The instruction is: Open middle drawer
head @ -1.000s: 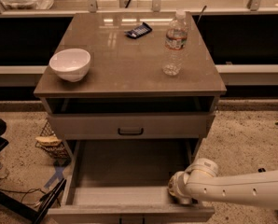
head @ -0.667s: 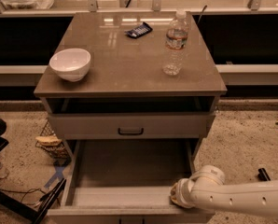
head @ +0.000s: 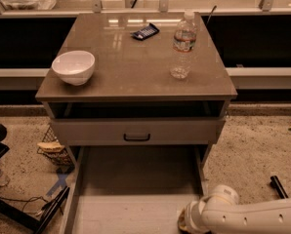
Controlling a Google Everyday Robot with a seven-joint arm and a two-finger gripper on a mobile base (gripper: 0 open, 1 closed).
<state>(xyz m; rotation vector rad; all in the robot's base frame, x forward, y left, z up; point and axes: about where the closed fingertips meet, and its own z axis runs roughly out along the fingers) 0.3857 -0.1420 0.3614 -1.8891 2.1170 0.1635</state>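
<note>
**Gripper and arm.** The gripper [head: 183,222] sits at the bottom edge of the view, low over the front right corner of the pulled-out drawer. Whether it is open or closed cannot be told, since its end is hidden. The white arm [head: 255,217] behind it enters from the lower right, and its rounded wrist joint stands just right of the drawer's right side wall.

**Task object.** The middle drawer [head: 135,189] is drawn far out of the cabinet toward the camera. Its plain pale interior is exposed, and its front lies at or below the bottom edge of the view.

**Cabinet.** Directly above, the upper drawer [head: 87,131] is shut, with a small black bar handle [head: 136,137] at the centre of its front. A dark recess separates it from the brown tabletop [head: 131,72].

**On the tabletop.** A white bowl [head: 73,67] stands near the left edge. A clear water bottle [head: 183,45] stands upright toward the right. A dark blue packet [head: 145,31] lies flat near the back, between the two and apart from both.

**Surroundings.** On the speckled floor, a wire basket [head: 51,147] rests beside the cabinet's left leg, and a small black object [head: 278,185] lies to the right.
</note>
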